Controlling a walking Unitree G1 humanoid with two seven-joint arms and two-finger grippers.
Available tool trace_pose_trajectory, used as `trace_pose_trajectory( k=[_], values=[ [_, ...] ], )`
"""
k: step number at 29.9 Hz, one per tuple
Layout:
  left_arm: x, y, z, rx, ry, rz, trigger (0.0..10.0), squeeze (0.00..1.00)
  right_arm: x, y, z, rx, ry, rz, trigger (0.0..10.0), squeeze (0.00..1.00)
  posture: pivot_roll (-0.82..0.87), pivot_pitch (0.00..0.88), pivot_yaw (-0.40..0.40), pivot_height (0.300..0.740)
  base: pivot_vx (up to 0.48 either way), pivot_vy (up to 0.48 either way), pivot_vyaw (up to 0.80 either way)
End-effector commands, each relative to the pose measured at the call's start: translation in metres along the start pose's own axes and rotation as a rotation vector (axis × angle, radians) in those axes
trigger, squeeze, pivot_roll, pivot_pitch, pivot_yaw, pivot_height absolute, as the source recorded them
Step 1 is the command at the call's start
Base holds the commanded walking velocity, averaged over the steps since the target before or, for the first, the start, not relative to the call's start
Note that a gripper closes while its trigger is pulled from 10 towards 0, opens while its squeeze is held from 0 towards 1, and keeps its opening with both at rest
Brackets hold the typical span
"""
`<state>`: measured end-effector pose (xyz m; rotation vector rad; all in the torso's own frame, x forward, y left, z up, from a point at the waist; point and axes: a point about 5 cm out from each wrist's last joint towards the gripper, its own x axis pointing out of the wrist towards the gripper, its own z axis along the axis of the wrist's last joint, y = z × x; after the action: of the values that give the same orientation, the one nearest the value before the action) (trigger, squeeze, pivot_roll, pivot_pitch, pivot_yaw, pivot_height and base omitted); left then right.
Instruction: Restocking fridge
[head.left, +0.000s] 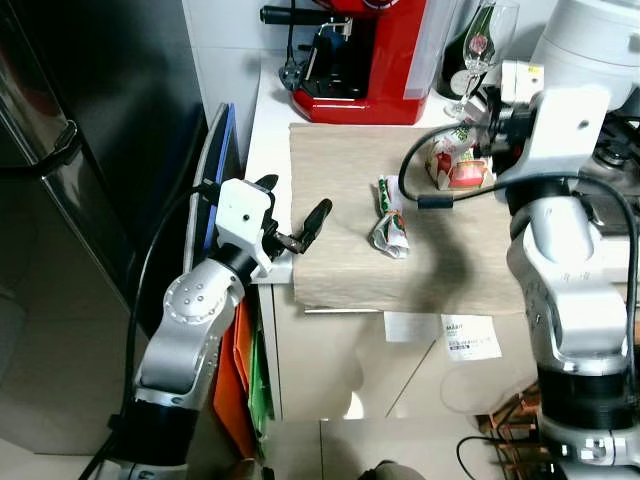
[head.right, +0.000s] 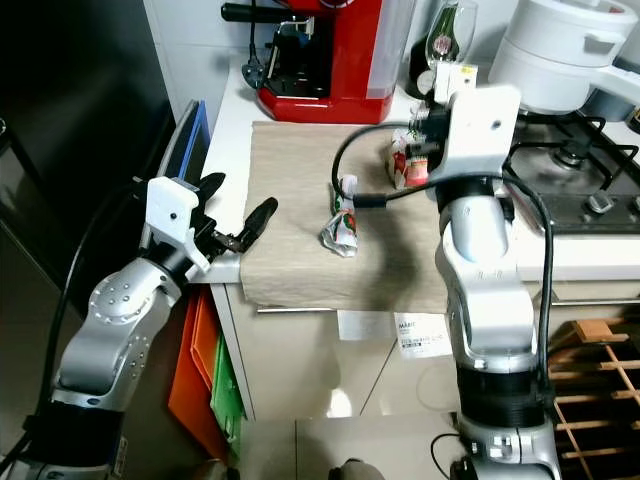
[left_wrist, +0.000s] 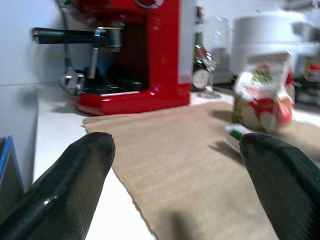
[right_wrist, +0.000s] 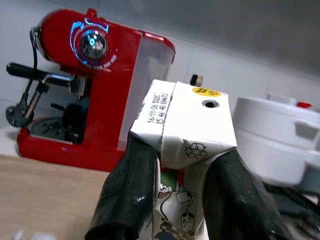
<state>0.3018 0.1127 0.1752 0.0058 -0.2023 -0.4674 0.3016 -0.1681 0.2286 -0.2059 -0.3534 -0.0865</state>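
Note:
A white, green and red juice carton (head.left: 456, 158) stands on the beige cloth (head.left: 340, 250) at the back right of the counter. My right gripper (right_wrist: 182, 190) is shut on another carton (right_wrist: 186, 140), with a finger (right_wrist: 129, 192) on each side below its folded top. A smaller crumpled green-and-white carton (head.left: 390, 222) lies on the middle of the cloth. My left gripper (head.left: 292, 215) hovers at the cloth's left edge, open and holding nothing, its fingertips (left_wrist: 82, 172) spread wide. The dark fridge (head.left: 60, 200) stands at the left, door closed.
A red espresso machine (head.left: 365, 55) stands at the back of the counter, with a wine glass (head.left: 480, 50) and a dark bottle beside it. A white cooker (head.right: 560, 50) and a gas hob (head.right: 580, 180) are at the right. Orange and green items stand beside the cabinet below.

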Motion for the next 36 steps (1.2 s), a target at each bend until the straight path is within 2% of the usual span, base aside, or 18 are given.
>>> trace_pose_trajectory(
  k=[1, 6, 13, 33, 36],
  values=[
    [0.005, 0.002, 0.007, -0.023, -0.016, 0.024, 10.0, 0.00, 0.002, -0.006, 0.007, -0.021, -0.062, -0.044, 10.0, 0.00, -0.07, 0.000, -0.011, 0.711, 0.000, 0.000, 0.00],
    [0.010, 0.003, 0.012, -0.047, -0.034, 0.062, 10.0, 0.00, 0.000, -0.010, -0.001, -0.050, -0.062, -0.064, 10.0, 0.00, -0.07, 0.000, -0.011, 0.711, -0.341, 0.000, 0.00],
    [0.011, 0.002, 0.013, -0.050, -0.039, 0.068, 10.0, 0.00, -0.001, -0.007, -0.003, -0.053, -0.083, -0.066, 10.0, 0.00, -0.07, 0.000, -0.011, 0.711, -0.380, 0.000, 0.00],
    [0.011, -0.001, 0.014, -0.031, -0.035, 0.034, 10.0, 0.00, -0.001, -0.003, -0.011, -0.058, -0.074, -0.055, 10.0, 0.00, -0.06, 0.000, -0.007, 0.711, -0.370, 0.000, 0.00],
    [0.011, -0.003, 0.014, -0.028, -0.042, 0.022, 10.0, 0.00, -0.001, -0.002, -0.013, -0.058, -0.065, -0.049, 10.0, 0.00, -0.07, 0.000, -0.007, 0.711, 0.000, 0.000, 0.00]
  ],
)
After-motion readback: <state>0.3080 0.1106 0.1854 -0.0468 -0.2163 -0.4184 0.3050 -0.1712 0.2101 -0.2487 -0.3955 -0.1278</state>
